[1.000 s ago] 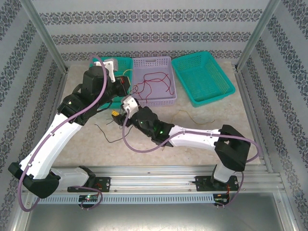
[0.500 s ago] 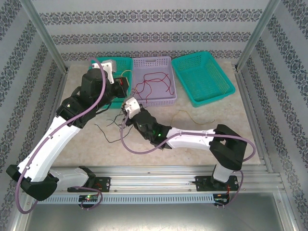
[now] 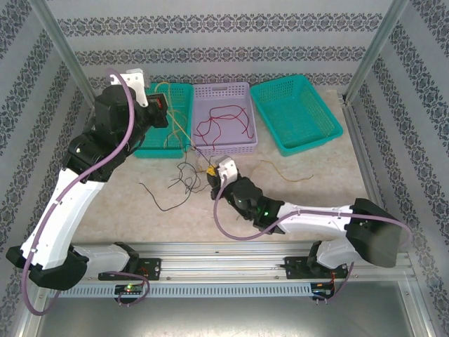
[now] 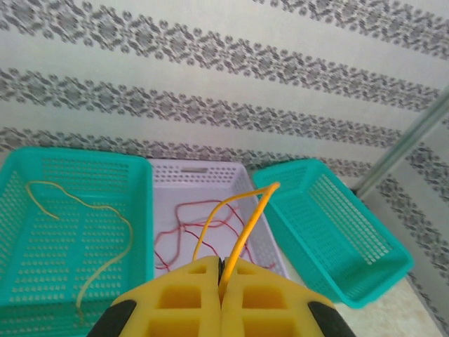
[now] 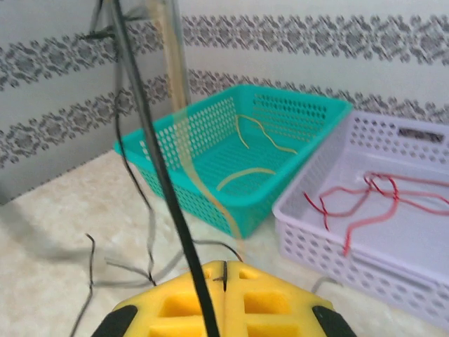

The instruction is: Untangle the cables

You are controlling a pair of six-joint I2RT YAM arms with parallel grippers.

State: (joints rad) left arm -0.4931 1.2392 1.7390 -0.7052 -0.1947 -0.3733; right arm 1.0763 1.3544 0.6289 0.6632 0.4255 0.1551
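left end effector: upper left of the top view, raised over the left teal basket; pads clenched on a yellow cable that arcs up out of the seam toward the purple basket
right end effector: centre of the top view, raised over the tabletop, just in front of the purple basket; pads pressed together in the right wrist view
black cable at right pads: runs taut from the top left of the wrist frame down across the left pad; cannot tell if it is pinched
black cables: loose tangle on the tabletop, left of centre, just beside the right end effector; strands rise toward the left end effector
red cables: inside the purple basket, looped on its floor
yellow cables in basket: on the floor of the left teal basket
loose yellow cable: on the tabletop right of centre, apart from the tangle
right teal basket: upper right, turned at an angle
basket row: three side by side along the back wall; left teal and purple touch
markings: grey ornamental bands on the wall panels
edges: metal frame posts left and right; rail along the near edge
open room: bare tabletop at right between the right teal basket and the rail, and lower left in front of the tangle
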